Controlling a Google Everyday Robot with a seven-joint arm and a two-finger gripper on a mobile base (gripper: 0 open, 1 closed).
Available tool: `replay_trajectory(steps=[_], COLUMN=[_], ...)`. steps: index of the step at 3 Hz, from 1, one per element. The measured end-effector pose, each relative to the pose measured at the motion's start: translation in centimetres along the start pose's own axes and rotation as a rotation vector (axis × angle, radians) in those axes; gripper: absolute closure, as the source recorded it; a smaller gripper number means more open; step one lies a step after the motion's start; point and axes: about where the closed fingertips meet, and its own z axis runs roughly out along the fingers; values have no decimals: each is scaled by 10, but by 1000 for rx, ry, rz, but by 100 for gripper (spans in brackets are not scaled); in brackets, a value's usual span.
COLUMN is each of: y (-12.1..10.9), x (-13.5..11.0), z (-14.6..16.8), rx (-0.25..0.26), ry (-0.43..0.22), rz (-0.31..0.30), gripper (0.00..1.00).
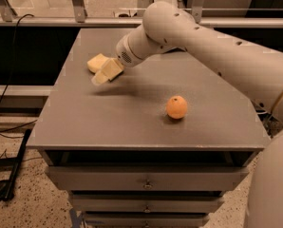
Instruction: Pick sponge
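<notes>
No text I can read from my station. I checked the arm (217,46), the tabletop (132,118), the drawers (146,179) under it, the orange (177,107) and the sponge (96,61). I make out no label, brand, number or sign on any of them. The tool (103,76) is over the far left part of the tabletop, right at the sponge's near edge, and I can read no marking on it either.
</notes>
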Motion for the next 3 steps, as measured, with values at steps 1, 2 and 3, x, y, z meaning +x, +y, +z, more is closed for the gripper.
replay_trajectory(steps=[1, 2, 3], y=[-6, -10, -11], x=[5, 8, 4], z=[14, 19, 14], rx=[-4, -4, 1], ry=[7, 1, -14], rz=[12, 21, 9], gripper=[18, 41, 63])
